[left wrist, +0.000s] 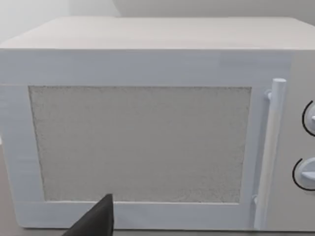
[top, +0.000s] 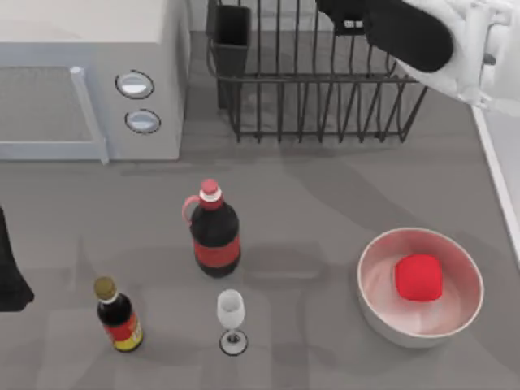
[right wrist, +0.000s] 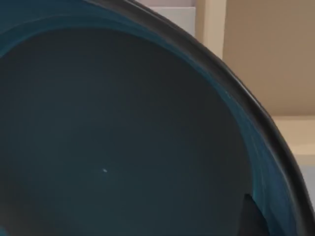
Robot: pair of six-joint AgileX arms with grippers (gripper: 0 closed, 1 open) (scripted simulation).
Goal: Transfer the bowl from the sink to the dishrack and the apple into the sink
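Bowl-carrying looks like the step in hand, since the right wrist view is looking straight into the dark teal inside of the bowl (right wrist: 113, 132), its rim sweeping across close to the camera, which suggests the right gripper is holding it; whether its fingers are clamped on the rim cannot be told. Going from the near edge of the worktop outward, a small brown-capped bottle (top: 119, 314) and a clear glass (top: 231, 318) are standing by the near edge, with the red-capped dark bottle (top: 214, 230) just behind them. Toward the near right corner, the apple (top: 418, 277) is sitting inside a white bowl (top: 455, 321), not yet moved. Farther back, the microwave (top: 89, 73) is occupying the far left corner, and the left wrist view is facing its door; the left arm (top: 11, 276) is parked at the left edge, its fingers impossible to judge. At the far edge, the dishrack (top: 317, 89) is standing with the right arm (top: 422, 36) hanging over its far right part. The next move probably calls for lowering the bowl between the rack's bars and letting go, then fetching the apple.
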